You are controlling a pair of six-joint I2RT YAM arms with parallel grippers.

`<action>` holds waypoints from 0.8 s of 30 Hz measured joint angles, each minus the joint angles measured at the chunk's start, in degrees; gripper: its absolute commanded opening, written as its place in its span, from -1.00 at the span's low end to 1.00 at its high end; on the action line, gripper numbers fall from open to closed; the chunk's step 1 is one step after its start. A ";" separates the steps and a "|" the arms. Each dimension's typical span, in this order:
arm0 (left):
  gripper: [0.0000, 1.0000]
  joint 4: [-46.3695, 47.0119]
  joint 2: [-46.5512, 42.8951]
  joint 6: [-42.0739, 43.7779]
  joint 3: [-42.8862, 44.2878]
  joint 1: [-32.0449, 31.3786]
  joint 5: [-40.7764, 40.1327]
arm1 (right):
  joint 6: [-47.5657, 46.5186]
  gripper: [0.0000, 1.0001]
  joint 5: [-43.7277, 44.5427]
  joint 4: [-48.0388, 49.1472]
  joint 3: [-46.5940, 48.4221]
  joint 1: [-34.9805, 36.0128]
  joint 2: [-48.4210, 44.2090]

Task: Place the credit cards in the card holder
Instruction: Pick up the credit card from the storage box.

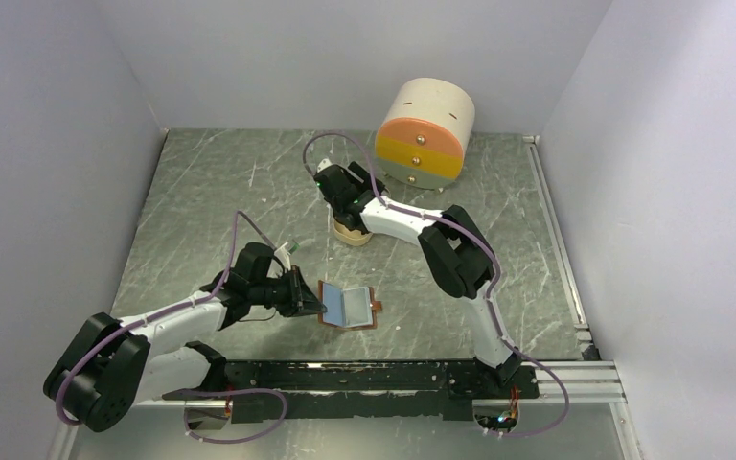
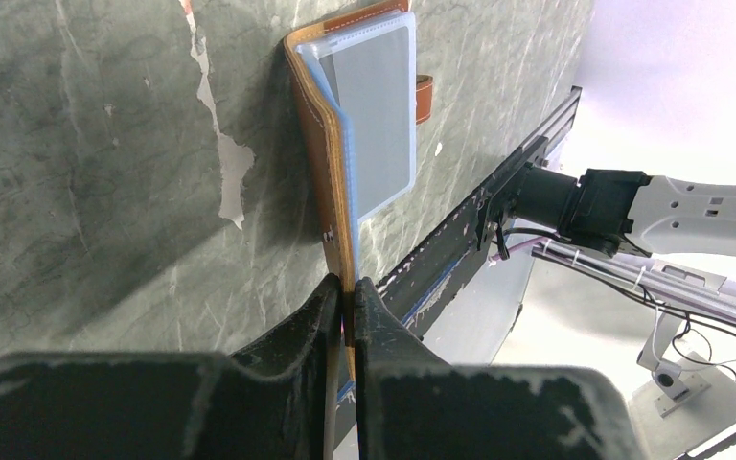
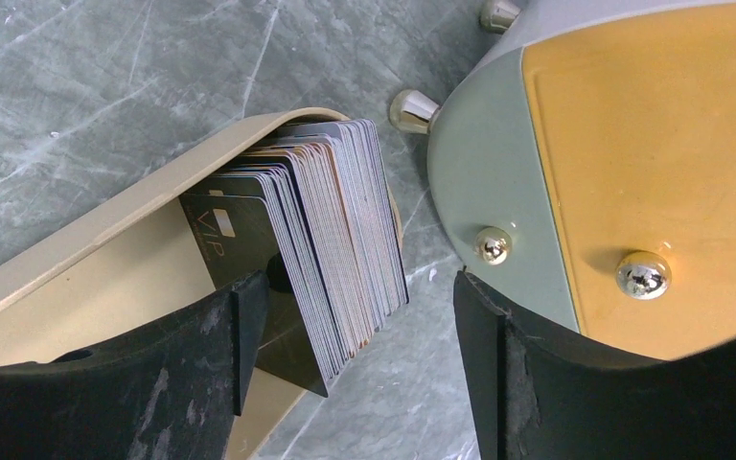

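So the right end effector [image 3: 359, 316] gapes wide astride the credit cards [image 3: 335, 240] (stood on edge in the tray [image 3: 105, 230]), gripping nothing; the left end effector [image 2: 345, 297] pinches the open card holder [image 2: 355, 134] on the desk [image 2: 105, 192].

Lies low along the near left with the left arm [image 1: 172, 321], elbow folded back, left gripper [image 2: 348, 287] pointing right and pinched shut. Reaches far toward the centre with the right arm [image 1: 455, 254], elbow raised, right gripper [image 3: 362, 287] tipped down, jaws wide apart.
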 measured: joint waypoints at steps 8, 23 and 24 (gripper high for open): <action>-0.77 0.09 0.00 -0.17 -0.11 0.00 0.02 | 0.07 0.55 -0.81 -0.66 0.57 -0.17 0.33; -0.77 0.81 0.00 -0.55 -0.55 0.00 0.02 | 0.20 0.43 -1.88 -1.99 1.44 -0.50 1.92; -0.77 0.85 0.02 -0.57 -0.55 0.00 0.04 | 0.20 0.40 -1.86 -2.01 1.46 -0.48 1.97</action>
